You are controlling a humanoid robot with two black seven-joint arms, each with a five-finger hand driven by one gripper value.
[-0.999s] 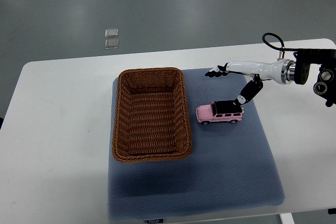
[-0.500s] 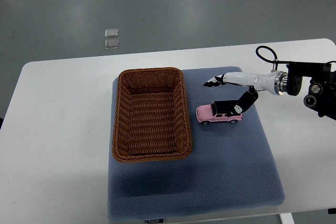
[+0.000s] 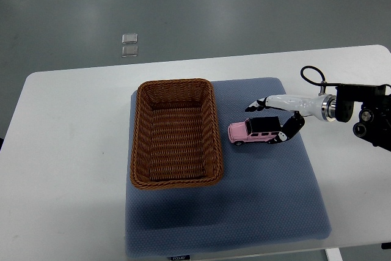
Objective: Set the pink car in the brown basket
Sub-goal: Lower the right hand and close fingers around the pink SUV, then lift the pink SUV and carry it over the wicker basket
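Observation:
A pink toy car (image 3: 252, 132) with a black roof lies on the blue mat (image 3: 244, 206), just right of the brown wicker basket (image 3: 175, 132). My right hand (image 3: 270, 120) reaches in from the right edge and sits around the car's rear end. Its fingers (image 3: 256, 105) stretch over the far side of the roof, and the thumb (image 3: 286, 134) rests at the car's near rear corner. The fingers are spread and do not clasp the car. The basket holds nothing. My left arm is out of view.
The mat lies on a white table (image 3: 67, 151) with rounded corners. Two small clear squares (image 3: 129, 44) lie on the grey floor beyond the table. The right arm's black wrist housing (image 3: 366, 111) hangs over the table's right edge.
The right hand has come lower and nearer, from above and behind the car down to its rear end. The thumb has dropped from the roof to the near side. The car has not moved.

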